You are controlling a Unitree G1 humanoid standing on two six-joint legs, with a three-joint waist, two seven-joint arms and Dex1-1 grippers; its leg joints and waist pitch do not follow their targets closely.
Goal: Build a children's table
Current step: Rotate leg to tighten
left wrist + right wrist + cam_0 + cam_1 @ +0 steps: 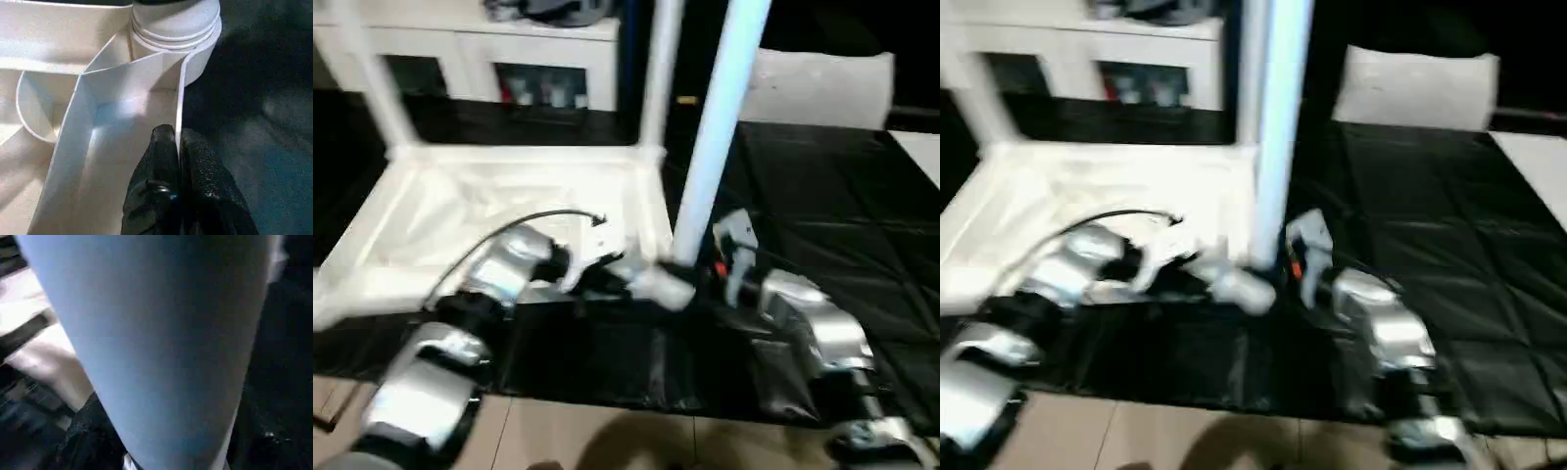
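Third leg [715, 127], frame centre, going into near corner socket [176, 29]. Left gripper [177, 142] jaws pinch tabletop rim [179, 98]; right gripper [729, 257] jaws probably on leg, cannot tell. Next: twist home.

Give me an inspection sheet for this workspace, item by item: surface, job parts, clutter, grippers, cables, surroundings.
Surface: work table, black-covered.
Job's things: children's table top lies upside down; two legs upright at far corners; near leg stands at the near right corner socket.
Clutter: nothing seen.
Grippers: left gripper shut on the table top's side wall; right gripper at the near leg's base, fingers unclear.
Cables: black cable over left forearm.
Surroundings: white cabinet behind.
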